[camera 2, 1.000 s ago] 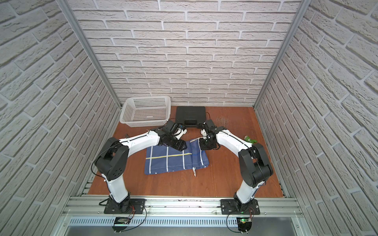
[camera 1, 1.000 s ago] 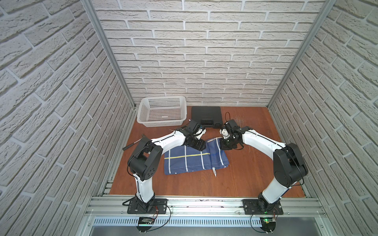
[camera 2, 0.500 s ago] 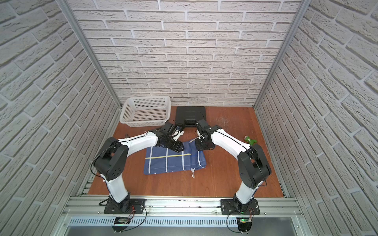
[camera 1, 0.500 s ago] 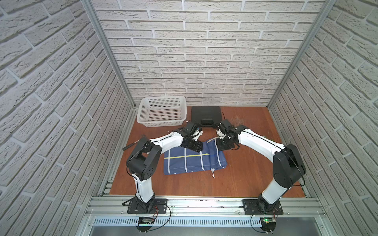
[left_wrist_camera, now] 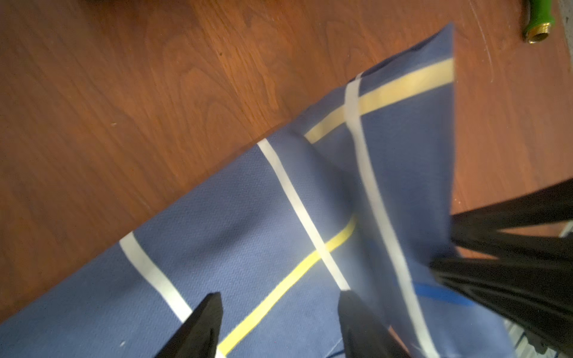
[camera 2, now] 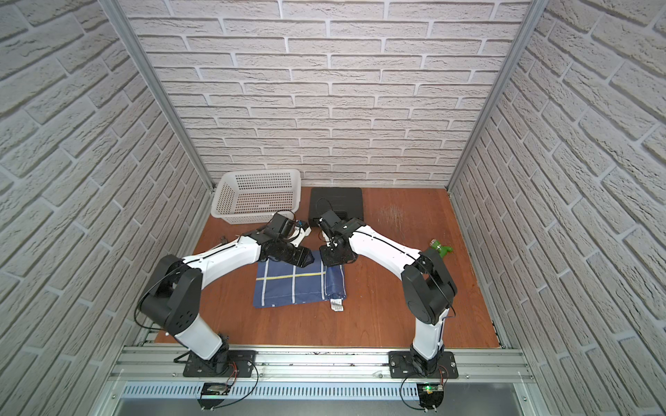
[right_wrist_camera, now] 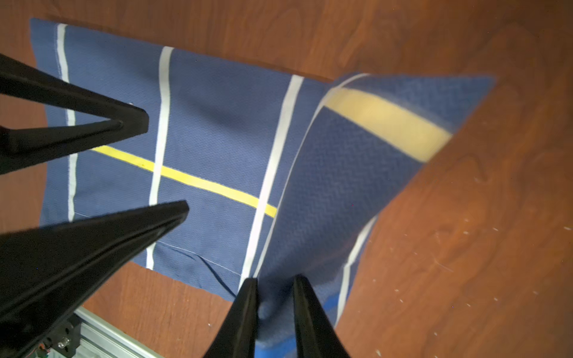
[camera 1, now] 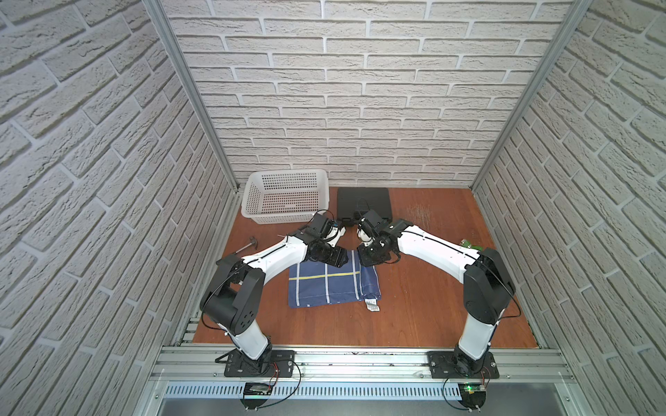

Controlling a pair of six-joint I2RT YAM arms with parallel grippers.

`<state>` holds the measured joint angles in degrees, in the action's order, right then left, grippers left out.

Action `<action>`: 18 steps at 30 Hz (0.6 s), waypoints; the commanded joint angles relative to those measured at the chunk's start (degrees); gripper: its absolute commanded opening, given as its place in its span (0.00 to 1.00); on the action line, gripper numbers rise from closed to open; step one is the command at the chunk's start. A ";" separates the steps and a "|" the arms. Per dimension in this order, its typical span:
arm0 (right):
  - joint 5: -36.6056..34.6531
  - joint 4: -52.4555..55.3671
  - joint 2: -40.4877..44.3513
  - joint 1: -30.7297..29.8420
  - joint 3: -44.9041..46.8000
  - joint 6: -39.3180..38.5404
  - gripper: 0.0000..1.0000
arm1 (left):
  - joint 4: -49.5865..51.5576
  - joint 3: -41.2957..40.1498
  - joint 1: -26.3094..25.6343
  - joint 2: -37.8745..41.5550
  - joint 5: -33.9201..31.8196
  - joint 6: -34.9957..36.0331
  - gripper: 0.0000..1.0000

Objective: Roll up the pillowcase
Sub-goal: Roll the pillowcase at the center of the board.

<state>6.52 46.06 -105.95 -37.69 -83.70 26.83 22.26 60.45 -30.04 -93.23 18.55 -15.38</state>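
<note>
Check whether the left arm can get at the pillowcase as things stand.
Probably yes. The left gripper hangs open just over the pillowcase with nothing between them; the right gripper holds a flap off to one side, clear of the left one.

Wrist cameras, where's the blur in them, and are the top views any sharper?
Right wrist view: the pillowcase is sharp where it lies flat, its lifted flap smeared. Left wrist view: the lifted flap is likewise soft. Both top views: evenly lit and sharp throughout.
</note>
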 commanded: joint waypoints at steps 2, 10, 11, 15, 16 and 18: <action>5.23 -4.76 -3.35 -1.22 -2.18 2.67 0.26 | 1.09 -2.50 0.54 4.67 0.53 -1.59 0.65; 13.24 -10.94 -9.90 -1.77 -5.55 3.96 0.27 | 1.59 -7.35 0.51 13.06 0.14 -5.64 0.68; 14.52 -11.55 -10.17 -1.77 -5.57 4.19 0.28 | 1.33 -7.96 0.41 13.71 0.42 -6.11 0.68; 16.82 -12.62 -7.89 -1.21 -5.59 4.07 0.33 | 0.00 -9.61 -0.70 14.92 1.40 -7.23 0.70; 17.11 -12.22 -6.31 -0.68 -5.66 3.83 0.35 | -0.52 -9.84 -1.19 14.93 1.64 -7.37 0.70; 16.89 -11.08 -3.39 0.77 -5.29 3.18 0.37 | -1.81 -10.23 -2.21 14.55 2.30 -7.95 0.70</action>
<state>20.62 36.95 -115.57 -38.06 -88.31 30.06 23.46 51.18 -30.68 -78.94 18.50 -21.87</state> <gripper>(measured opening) 0.362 0.697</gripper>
